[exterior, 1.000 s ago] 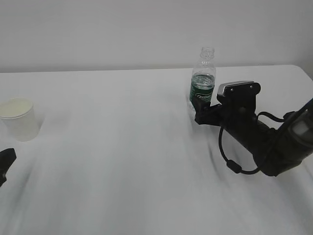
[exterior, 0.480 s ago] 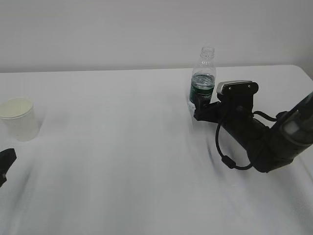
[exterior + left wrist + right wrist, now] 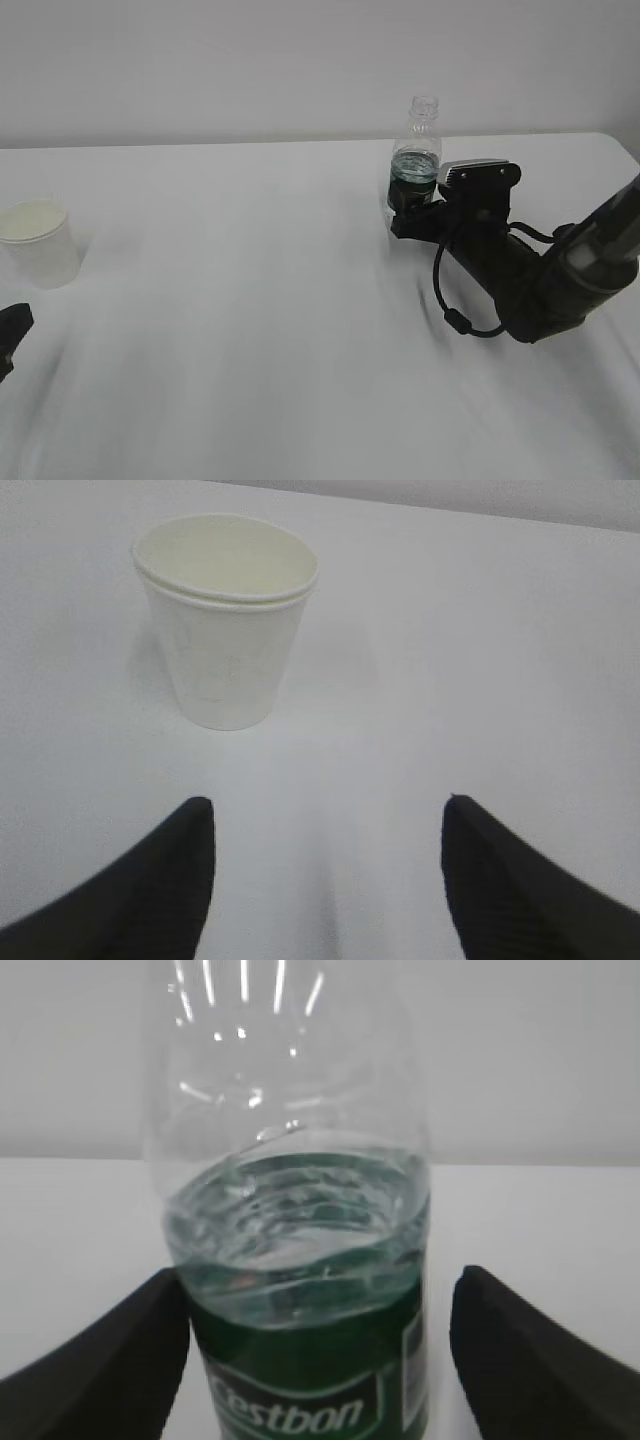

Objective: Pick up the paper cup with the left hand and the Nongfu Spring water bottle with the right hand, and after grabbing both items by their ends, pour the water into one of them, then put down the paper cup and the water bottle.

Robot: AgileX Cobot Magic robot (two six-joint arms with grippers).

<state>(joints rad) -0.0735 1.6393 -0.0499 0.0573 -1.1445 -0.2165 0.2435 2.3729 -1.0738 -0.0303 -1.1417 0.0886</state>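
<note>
Black right gripper (image 3: 318,1350) spread wide around clear ribbed green-labelled water bottle (image 3: 292,1260); black left gripper (image 3: 325,875) wide, short of cream paper cup (image 3: 225,620).

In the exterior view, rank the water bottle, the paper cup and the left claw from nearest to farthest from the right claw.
1. Water bottle: right between the right claw's fingers.
2. Paper cup: far left, standing upright.
3. Left claw: at the left edge, below the cup; nearly as far, a close call.

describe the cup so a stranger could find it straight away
Start at the white table and go to its far left edge, well away from the bottle on the right. The cup stands there upright: short, tapered, cream paper with a rolled rim, open and opaque.
</note>
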